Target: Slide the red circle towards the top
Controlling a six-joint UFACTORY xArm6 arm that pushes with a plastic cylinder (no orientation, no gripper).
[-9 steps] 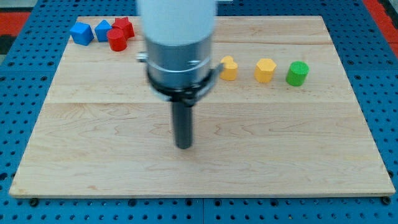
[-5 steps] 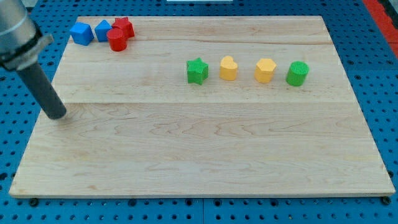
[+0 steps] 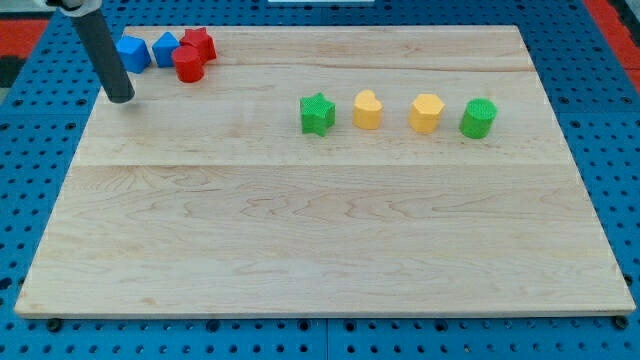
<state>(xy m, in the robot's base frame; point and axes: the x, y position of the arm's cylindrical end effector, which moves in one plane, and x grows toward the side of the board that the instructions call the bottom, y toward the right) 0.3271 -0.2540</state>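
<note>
Camera view: my tip [image 3: 120, 98] rests on the tabletop [image 3: 320, 240] near its top-left corner, touching no block; it is a bare rod with nothing to open or hold. The red circle [image 3: 187, 63] lies up and to the view's right of my tip, apart from it. The rod leans up toward the view's left. Just above my tip sits a blue block [image 3: 131, 53]; right of that come a second blue block [image 3: 165, 48] and a red star [image 3: 199, 43] touching the circle.

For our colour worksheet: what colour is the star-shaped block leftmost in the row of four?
Green: the green star, clear in the camera view.
</note>
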